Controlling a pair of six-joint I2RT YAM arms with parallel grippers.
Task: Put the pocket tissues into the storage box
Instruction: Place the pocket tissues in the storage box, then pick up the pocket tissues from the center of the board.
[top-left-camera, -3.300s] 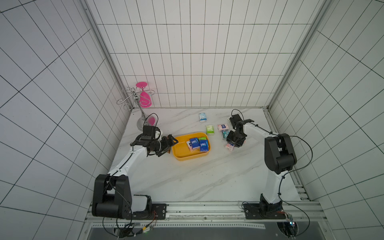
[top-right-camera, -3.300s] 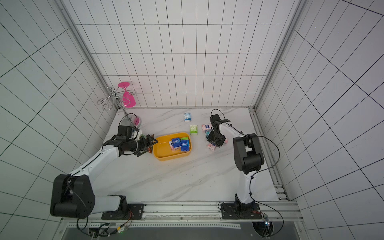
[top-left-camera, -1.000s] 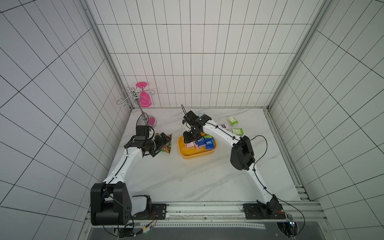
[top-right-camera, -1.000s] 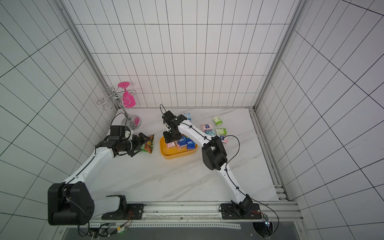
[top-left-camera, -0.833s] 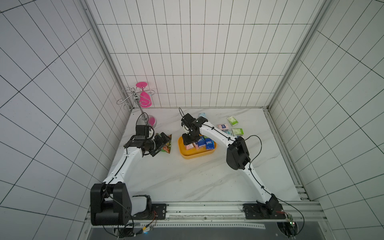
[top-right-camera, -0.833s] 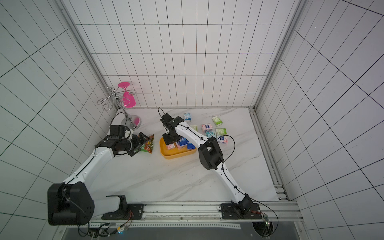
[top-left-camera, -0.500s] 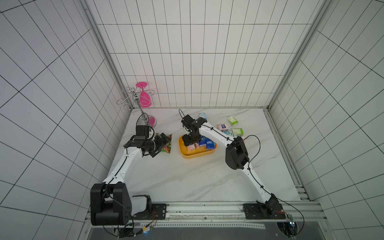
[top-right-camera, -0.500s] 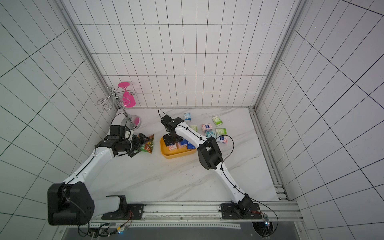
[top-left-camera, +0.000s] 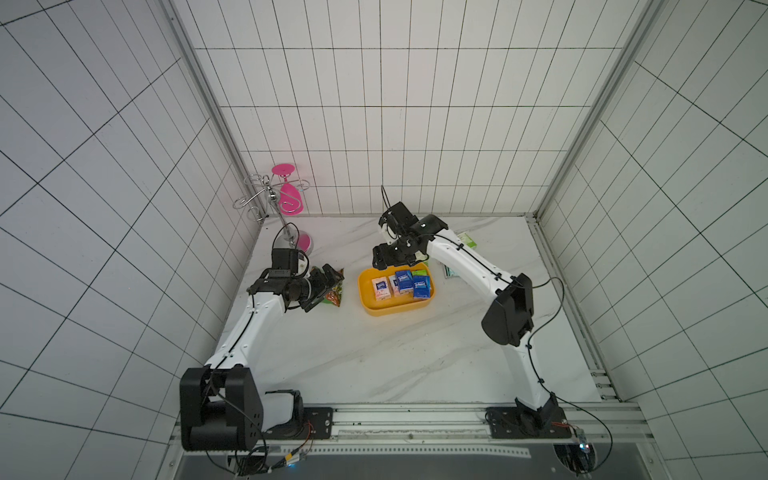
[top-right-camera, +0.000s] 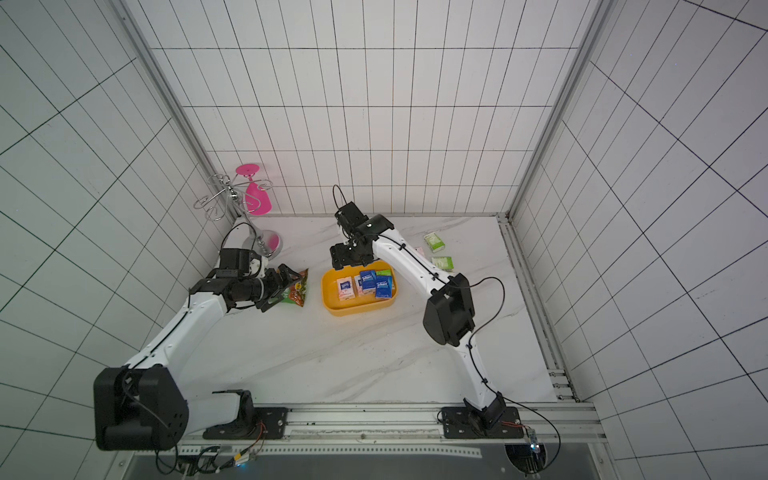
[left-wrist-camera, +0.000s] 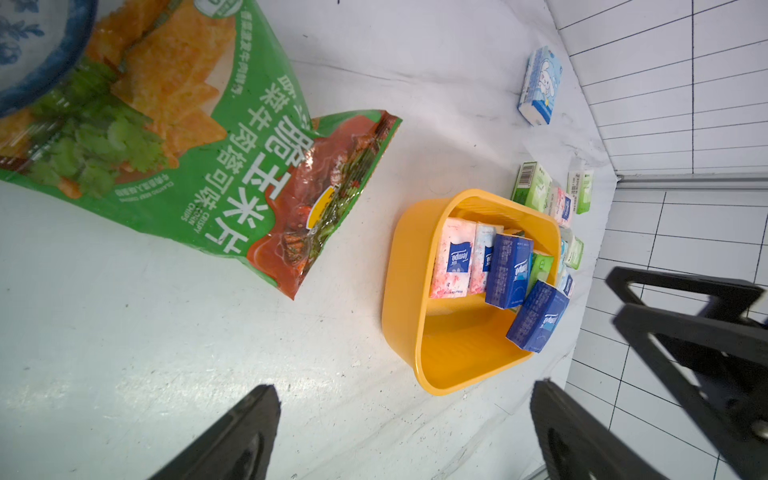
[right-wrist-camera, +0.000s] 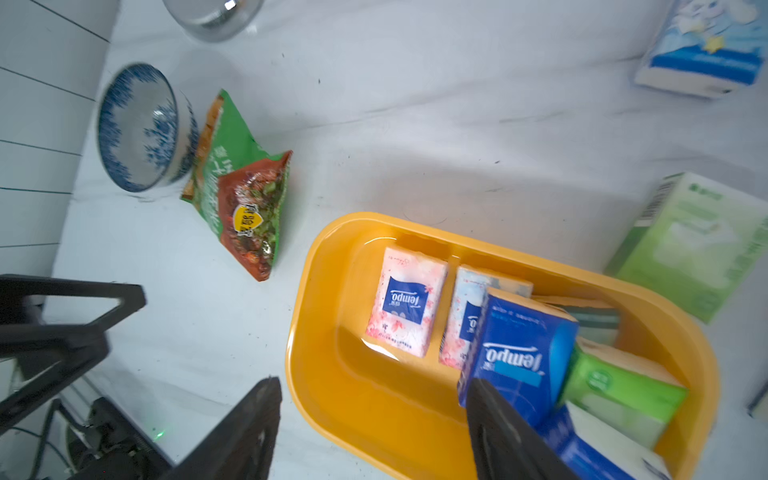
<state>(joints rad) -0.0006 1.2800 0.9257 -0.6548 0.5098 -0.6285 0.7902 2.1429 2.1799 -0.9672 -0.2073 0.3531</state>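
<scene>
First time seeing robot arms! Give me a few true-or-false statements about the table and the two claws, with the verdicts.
1. The yellow storage box holds several pocket tissues. True.
2. The snack bag lies inside the box. False: it lies on the table beside it.
3. The right gripper is clamped shut. False: its jaws stand open, nothing between them.
4. Green packets lie on the table outside the box. True.
5. The left gripper is open and empty. True.
</scene>
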